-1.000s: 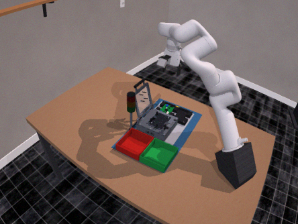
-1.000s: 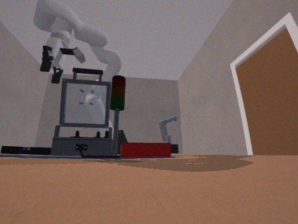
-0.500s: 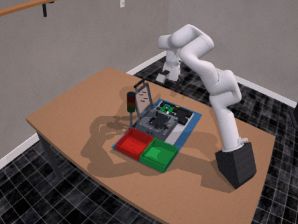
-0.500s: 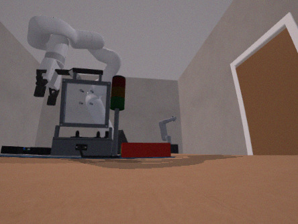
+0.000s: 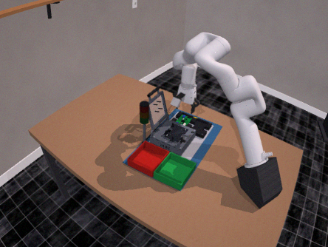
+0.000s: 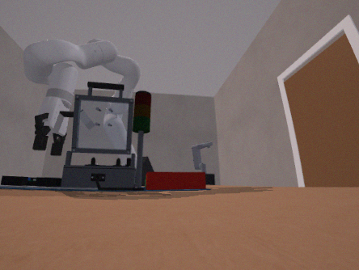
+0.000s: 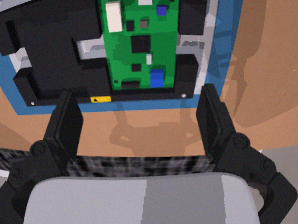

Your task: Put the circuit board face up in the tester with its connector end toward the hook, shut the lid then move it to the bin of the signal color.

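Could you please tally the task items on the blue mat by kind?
Circuit board: 1
Tray: 1
Tester: 1
Signal tower: 1
Bins: 2, the red bin and the green bin
Total: 6
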